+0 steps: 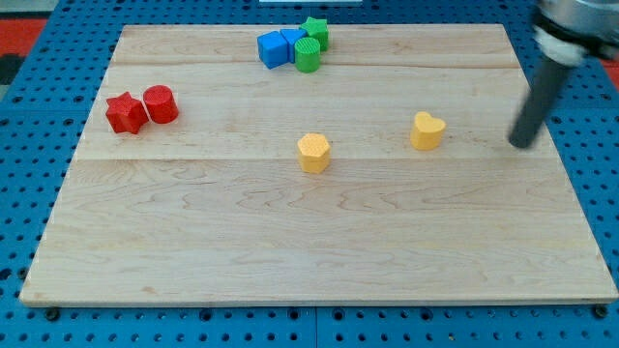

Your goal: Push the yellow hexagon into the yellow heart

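Note:
The yellow hexagon (pixel 313 152) sits near the middle of the wooden board. The yellow heart (pixel 427 130) lies to its right and slightly higher in the view, well apart from it. My tip (pixel 522 144) rests on the board near the right edge, to the right of the yellow heart and far right of the hexagon, touching neither.
A red star (pixel 125 113) and a red cylinder (pixel 160 103) touch each other at the left. At the top middle, two blue blocks (pixel 277 47), a green cylinder (pixel 308 56) and a green star (pixel 314 31) are clustered. The board's right edge (pixel 566 155) is close to my tip.

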